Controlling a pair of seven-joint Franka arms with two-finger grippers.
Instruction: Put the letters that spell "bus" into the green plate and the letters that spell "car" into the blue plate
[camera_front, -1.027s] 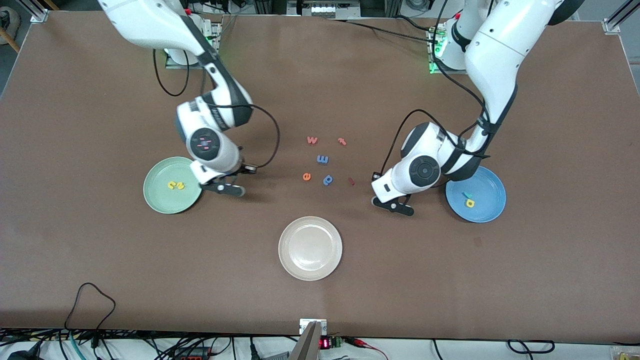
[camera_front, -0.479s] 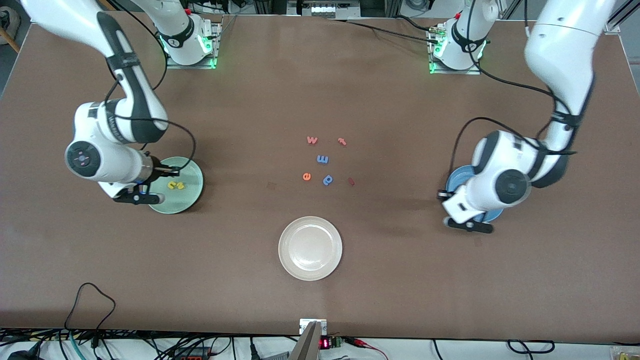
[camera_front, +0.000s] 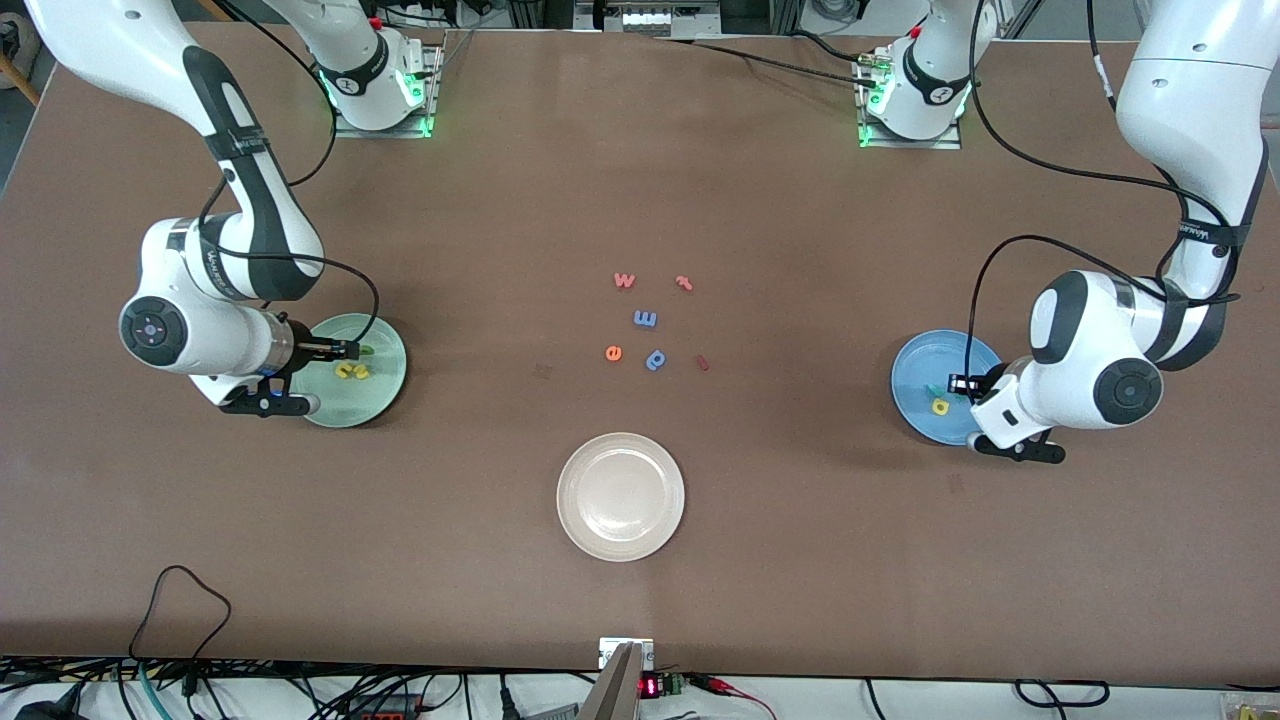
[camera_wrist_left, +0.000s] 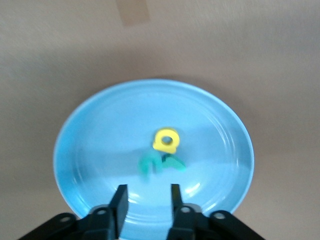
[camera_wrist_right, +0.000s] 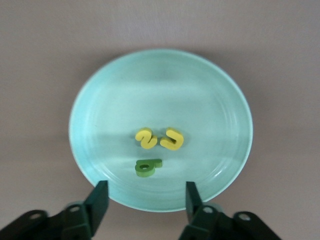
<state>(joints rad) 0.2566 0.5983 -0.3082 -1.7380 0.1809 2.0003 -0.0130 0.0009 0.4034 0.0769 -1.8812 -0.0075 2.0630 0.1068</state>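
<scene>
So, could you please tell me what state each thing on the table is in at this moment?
Green plate: holds yellow s, yellow u, green b.
Blue plate: holds yellow a, teal c, teal r.
White plate: empty.
Spare letters: loose mid-table.
Right gripper: jaws open, empty, over green plate's rim.
Left gripper: jaws open, empty, over blue plate's rim.

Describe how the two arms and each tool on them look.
Both arms are glossy white with dark grey joint bands, round end caps and looped black cables. Green lights glow at both bases. The left tool and the right tool are black with two flat fingers each; the right arm's link carries small lettering.
</scene>
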